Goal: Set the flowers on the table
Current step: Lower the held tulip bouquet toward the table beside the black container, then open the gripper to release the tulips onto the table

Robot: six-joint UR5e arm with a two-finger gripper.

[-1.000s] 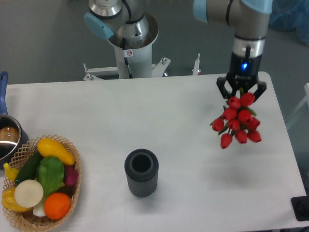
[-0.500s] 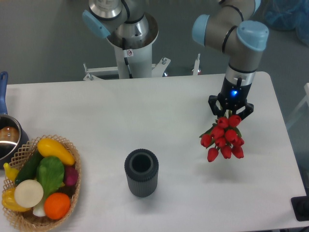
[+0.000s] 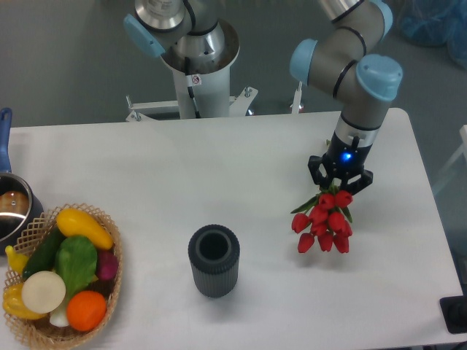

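The flowers are a bunch of red tulips with a few green leaves, held roughly level in my gripper over the right part of the white table. My gripper points down and is shut on the bunch just behind the blooms. The stem ends stick out behind the gripper. The flower heads are close to the tabletop; I cannot tell whether they touch it.
A dark ribbed cylindrical vase stands upright left of the flowers. A woven basket of vegetables sits at the front left. A metal pot is at the left edge. The arm's base stands behind the table.
My gripper has moved left and down with the flowers, which are now lower and nearer the tabletop and the vase.
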